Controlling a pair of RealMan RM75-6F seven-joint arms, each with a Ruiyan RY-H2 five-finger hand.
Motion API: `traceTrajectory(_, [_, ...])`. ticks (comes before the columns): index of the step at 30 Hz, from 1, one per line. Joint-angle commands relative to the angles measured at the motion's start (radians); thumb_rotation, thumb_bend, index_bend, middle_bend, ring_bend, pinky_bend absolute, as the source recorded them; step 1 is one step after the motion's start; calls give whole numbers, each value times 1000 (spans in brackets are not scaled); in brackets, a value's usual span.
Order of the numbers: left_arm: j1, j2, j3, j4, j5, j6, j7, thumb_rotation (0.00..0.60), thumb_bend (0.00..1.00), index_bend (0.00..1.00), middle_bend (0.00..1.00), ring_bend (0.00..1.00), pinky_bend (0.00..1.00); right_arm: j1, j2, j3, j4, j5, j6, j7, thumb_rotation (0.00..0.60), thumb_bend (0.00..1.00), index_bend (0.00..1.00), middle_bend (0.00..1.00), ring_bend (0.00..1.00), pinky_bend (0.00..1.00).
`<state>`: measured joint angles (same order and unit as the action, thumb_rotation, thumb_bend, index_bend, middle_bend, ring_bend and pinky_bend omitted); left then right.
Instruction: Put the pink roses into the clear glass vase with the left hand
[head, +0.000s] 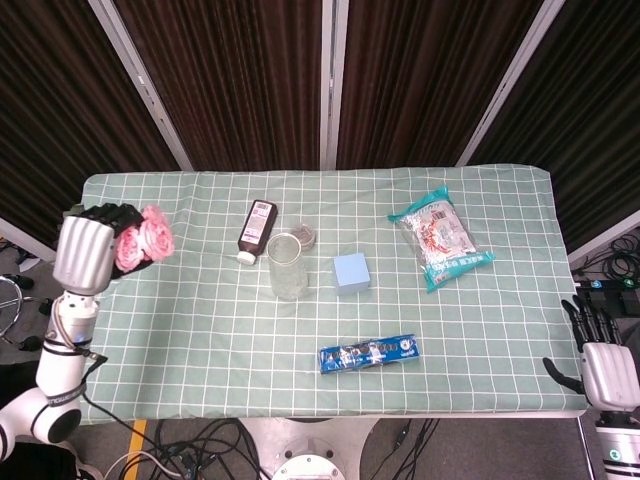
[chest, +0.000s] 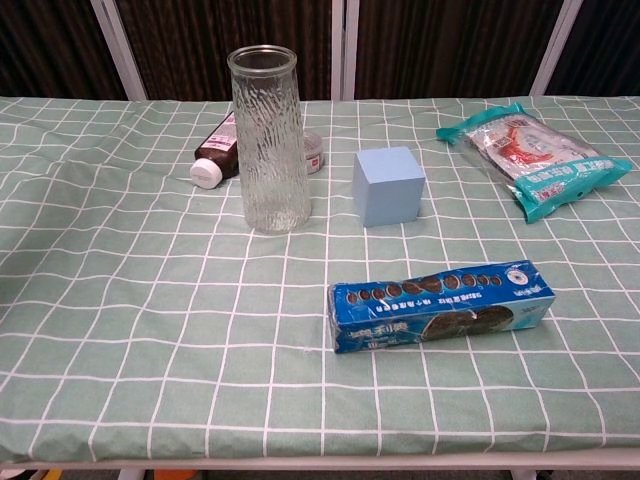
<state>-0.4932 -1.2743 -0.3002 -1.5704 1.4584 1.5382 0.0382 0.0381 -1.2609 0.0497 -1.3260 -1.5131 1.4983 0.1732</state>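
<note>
My left hand (head: 82, 252) is raised high over the table's left edge and grips the pink roses (head: 144, 239), whose blooms point to the right. Hand and roses show only in the head view. The clear ribbed glass vase (head: 285, 266) (chest: 267, 138) stands upright near the table's middle, well to the right of the roses, with nothing inside. My right hand (head: 603, 366) hangs off the table's front right corner, fingers spread and holding nothing.
A brown bottle (head: 257, 229) (chest: 219, 148) lies behind the vase with a small round tin (head: 303, 237) beside it. A blue cube (head: 351, 272) (chest: 389, 185) sits right of the vase, a blue biscuit pack (head: 368, 352) (chest: 438, 304) in front, a snack bag (head: 440, 235) (chest: 530, 155) far right.
</note>
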Motion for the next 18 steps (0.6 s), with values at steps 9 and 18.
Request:
traceTrajectory(9, [-90,-214,-232,6,-57,164,-391,600,239,612,565,550,670,7,-6,-1,19,13,-27,22,600,141,0,0,0,0])
traceTrajectory(18, [-174,-310,-404,-87,-253,108,-543,600,245,598,560,550,670,10,-5,4,24,17,-30,37,600,138,0,0,0,0])
